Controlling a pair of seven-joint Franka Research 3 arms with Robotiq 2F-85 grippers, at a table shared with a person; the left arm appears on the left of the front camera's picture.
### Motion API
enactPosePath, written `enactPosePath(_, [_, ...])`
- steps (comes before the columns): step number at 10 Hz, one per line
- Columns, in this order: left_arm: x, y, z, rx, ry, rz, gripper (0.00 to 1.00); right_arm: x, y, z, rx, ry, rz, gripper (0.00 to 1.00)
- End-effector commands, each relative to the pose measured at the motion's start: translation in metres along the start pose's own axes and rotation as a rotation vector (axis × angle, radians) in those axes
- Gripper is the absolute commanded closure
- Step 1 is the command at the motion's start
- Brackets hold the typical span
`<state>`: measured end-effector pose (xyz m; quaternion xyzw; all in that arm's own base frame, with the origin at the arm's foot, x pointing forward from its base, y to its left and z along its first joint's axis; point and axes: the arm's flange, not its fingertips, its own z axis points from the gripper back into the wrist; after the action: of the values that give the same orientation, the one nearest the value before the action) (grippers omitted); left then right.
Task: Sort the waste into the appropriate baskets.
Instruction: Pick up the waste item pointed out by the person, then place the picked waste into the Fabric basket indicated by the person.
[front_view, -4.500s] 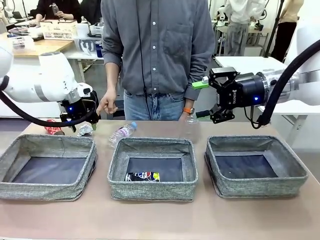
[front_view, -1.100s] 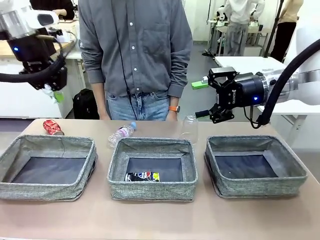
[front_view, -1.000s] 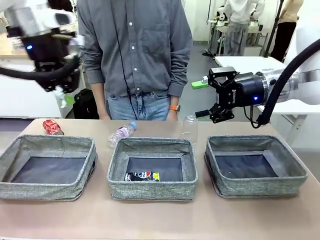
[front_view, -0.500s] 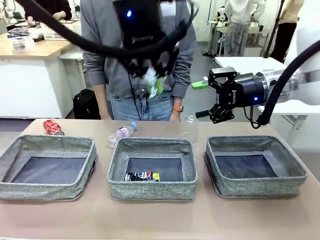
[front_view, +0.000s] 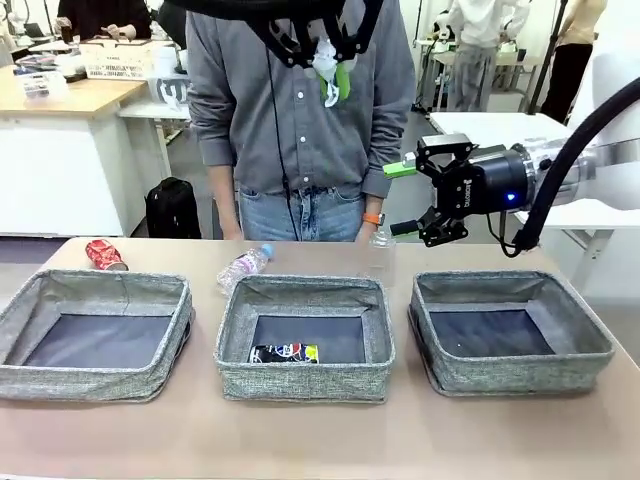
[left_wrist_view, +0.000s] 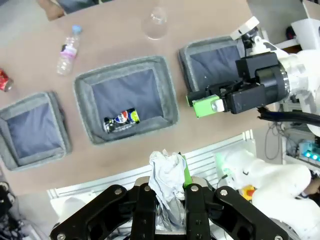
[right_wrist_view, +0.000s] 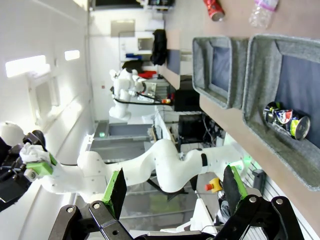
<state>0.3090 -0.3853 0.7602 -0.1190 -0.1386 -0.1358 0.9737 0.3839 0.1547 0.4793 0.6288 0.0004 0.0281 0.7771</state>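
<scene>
My left tool (front_view: 327, 62) is clamped on the crumpled white paper wad (left_wrist_view: 167, 171), high above the grey baskets (front_view: 95, 382). My right tool (front_view: 402, 198) hangs wide open and empty in the air near the clear cup (front_view: 378, 252). The flattened dark can (front_view: 284, 352) lies in the middle basket (front_view: 305, 380), while the red can (front_view: 104, 254), the bottle (front_view: 243, 266) and the cup sit on the tabletop (front_view: 320, 440) beyond the baskets.

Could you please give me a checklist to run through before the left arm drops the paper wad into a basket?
1. Grip: crumpled paper wad pinched in left gripper: ok.
2. Aim: which basket it hangs over: cannot tell; it is high up.
3. Target: middle basket holds a flattened can, so likely wrong for paper: not ok.
4. Other arm: right gripper open, well apart from the wad: ok.
5. Bystander: person's hand outside the baskets: ok.
</scene>
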Motion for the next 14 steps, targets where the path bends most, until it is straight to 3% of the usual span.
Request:
enactPosePath(1, [0.020,-0.016,0.005,0.048,0.039,0.038,0.88,0.003,0.004,0.001,-0.010,0.012,-0.015,0.00])
enactPosePath(4, [0.035,-0.014,0.001,0.037,0.111,0.037,0.88,0.003,0.004,0.001,-0.010,0.012,-0.015,0.00])
enactPosePath(5, [0.022,-0.003,-0.006,0.036,0.069,0.023,0.88,0.003,0.004,0.001,-0.010,0.012,-0.015,0.00])
enactPosePath(14, [0.022,-0.003,-0.006,0.036,0.069,0.023,0.88,0.003,0.004,0.001,-0.010,0.012,-0.015,0.00])
